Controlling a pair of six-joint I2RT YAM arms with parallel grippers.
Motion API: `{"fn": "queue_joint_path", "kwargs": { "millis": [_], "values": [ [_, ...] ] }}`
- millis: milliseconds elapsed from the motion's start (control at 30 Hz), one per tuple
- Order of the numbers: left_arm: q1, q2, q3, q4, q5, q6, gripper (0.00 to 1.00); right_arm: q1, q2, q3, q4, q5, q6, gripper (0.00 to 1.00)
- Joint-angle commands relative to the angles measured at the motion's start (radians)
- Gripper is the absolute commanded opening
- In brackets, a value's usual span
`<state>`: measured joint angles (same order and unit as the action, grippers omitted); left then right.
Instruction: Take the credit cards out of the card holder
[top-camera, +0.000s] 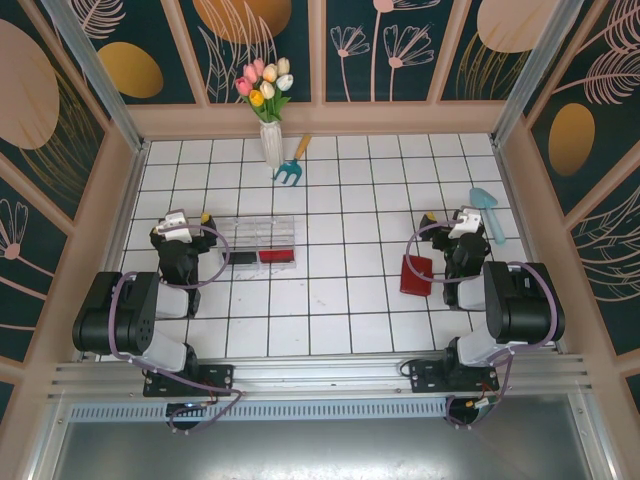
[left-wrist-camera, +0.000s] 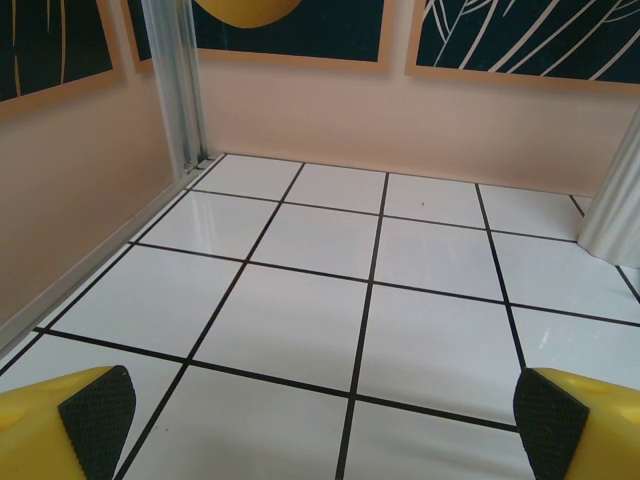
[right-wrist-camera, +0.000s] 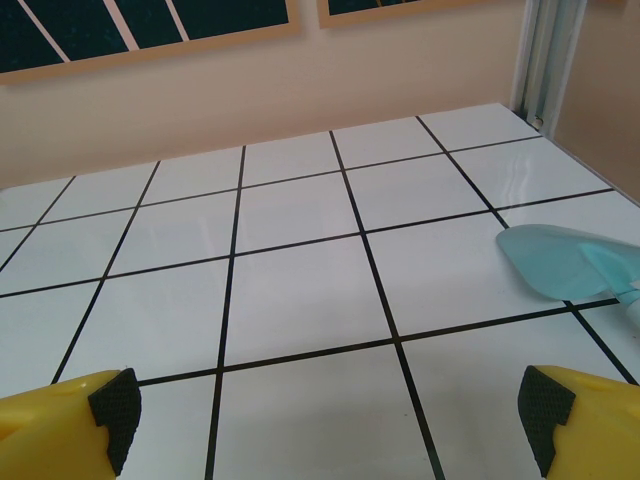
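Both claws gaping over bare tile, card holder parked by the right arm

The left gripper (left-wrist-camera: 320, 425) and right gripper (right-wrist-camera: 330, 420) both have their jaws spread wide with nothing between them, and the yellow fingers with black pads (left-wrist-camera: 95, 415) are cut off by the frame's bottom edge. A pale blue scoop (right-wrist-camera: 570, 262) pokes in just ahead of the right claw, sliced off at the frame's right side. From above, the red card holder (top-camera: 415, 274) lies flat just left of the right arm, long axis running roughly near-to-far and leaning a bit right at the far end. Too small to tell if it's folded shut. A clear tray (top-camera: 262, 243) sits just right of the left gripper.
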<state>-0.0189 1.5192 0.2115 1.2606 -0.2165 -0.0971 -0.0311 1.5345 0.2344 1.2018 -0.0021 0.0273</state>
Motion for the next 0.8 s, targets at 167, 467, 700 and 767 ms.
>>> {"fn": "queue_joint_path", "kwargs": {
  "millis": [167,467,700,767],
  "values": [
    [-0.004,-0.112,0.153,-0.302,-0.083,-0.022,0.99,-0.003,-0.033,0.021,-0.021,-0.022,-0.012,0.99],
    [-0.004,-0.324,0.521,-0.93,-0.236,-0.288,0.99,-0.004,-0.307,0.318,-0.7,0.022,0.206,0.99],
    [-0.004,-0.385,0.684,-1.202,0.072,-0.52,0.99,-0.012,-0.345,0.598,-1.269,-0.004,0.491,0.99],
    [-0.01,-0.396,0.665,-1.195,0.185,-0.597,0.99,-0.008,-0.356,0.611,-1.341,-0.02,0.491,0.99]
  ]
}}
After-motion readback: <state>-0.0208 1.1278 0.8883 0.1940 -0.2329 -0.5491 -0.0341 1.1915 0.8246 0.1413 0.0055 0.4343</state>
